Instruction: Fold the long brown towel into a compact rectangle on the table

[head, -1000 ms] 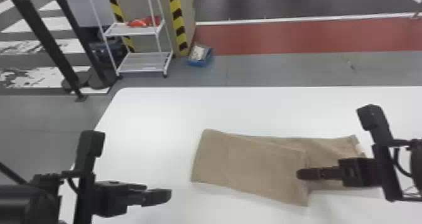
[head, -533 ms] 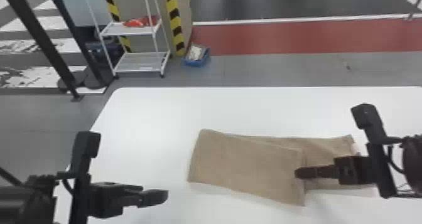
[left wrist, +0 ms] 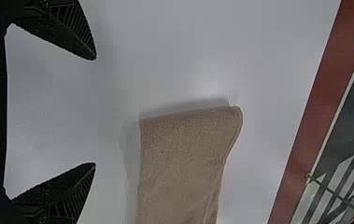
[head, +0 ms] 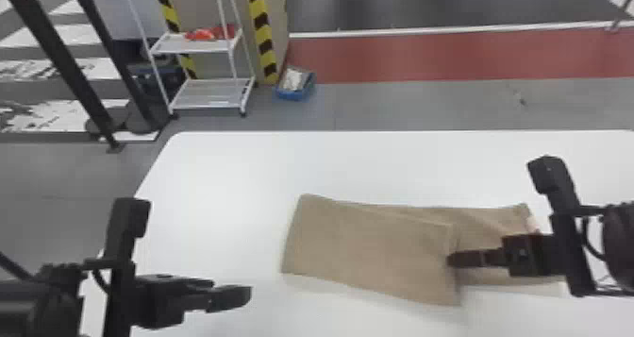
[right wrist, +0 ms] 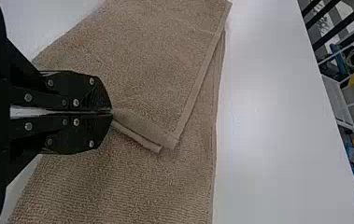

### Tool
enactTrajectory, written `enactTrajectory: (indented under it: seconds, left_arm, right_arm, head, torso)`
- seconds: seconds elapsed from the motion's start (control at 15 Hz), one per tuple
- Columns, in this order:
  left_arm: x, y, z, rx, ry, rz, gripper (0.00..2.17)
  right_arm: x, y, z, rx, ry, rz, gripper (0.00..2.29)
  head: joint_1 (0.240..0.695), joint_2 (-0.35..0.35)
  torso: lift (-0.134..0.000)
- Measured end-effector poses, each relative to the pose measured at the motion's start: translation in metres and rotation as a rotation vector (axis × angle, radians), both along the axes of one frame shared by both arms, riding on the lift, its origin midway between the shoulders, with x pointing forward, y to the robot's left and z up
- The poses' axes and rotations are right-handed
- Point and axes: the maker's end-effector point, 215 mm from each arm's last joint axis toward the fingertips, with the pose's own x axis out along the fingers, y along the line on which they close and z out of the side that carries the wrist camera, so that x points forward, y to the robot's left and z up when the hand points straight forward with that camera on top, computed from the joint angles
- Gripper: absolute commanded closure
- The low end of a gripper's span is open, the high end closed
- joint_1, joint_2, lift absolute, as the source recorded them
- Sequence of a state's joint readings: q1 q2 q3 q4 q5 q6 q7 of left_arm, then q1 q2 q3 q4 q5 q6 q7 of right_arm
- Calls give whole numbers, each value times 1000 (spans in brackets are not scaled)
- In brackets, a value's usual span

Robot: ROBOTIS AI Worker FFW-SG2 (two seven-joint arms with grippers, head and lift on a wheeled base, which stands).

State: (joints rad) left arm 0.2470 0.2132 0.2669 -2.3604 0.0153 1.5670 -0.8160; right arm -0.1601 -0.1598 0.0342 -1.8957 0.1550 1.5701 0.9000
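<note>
Nubby brown towel (head: 368, 251), skewed fold, right gripper (head: 450, 259) apparently pinching hem (right wrist: 142, 127)

The head view looks forward and down from above the jaws, taking in the widest scene. The left wrist view, close behind the left gripper (head: 231, 291), faces past its parted jaws to the towel (head: 372, 251) and red floor strip (head: 471, 57), both shared with the head view. The right wrist view, close behind the right gripper (head: 454, 259), shares the towel around its jaws and the blue bin (head: 295, 94) far beyond them.
</note>
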Motion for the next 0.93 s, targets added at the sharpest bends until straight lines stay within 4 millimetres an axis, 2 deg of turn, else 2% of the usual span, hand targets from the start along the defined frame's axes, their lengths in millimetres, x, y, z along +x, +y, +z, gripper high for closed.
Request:
enactTrajectory:
  seconds: [0.27, 0.53, 0.73, 0.93]
  left_arm:
    - [0, 1, -1, -1, 2, 2, 70]
    - [0, 2, 0, -3, 1, 5, 70]
    - [0, 2, 0, -2, 0, 4, 70]
    - [0, 2, 1, -4, -1, 2, 70]
  right_arm:
    - [-4, 3, -3, 28, 11, -17, 1116]
    - [-3, 23, 18, 116, -23, -14, 1116]
    - [2, 26, 32, 140, -56, -18, 1112]
    - [3, 23, 32, 119, -61, -15, 1092]
  head:
    - [695, 127]
    - [695, 158]
    - [695, 164]
    - [695, 159]
  torso:
    - [-124]
    - [-124]
    - [-124]
    - [-124]
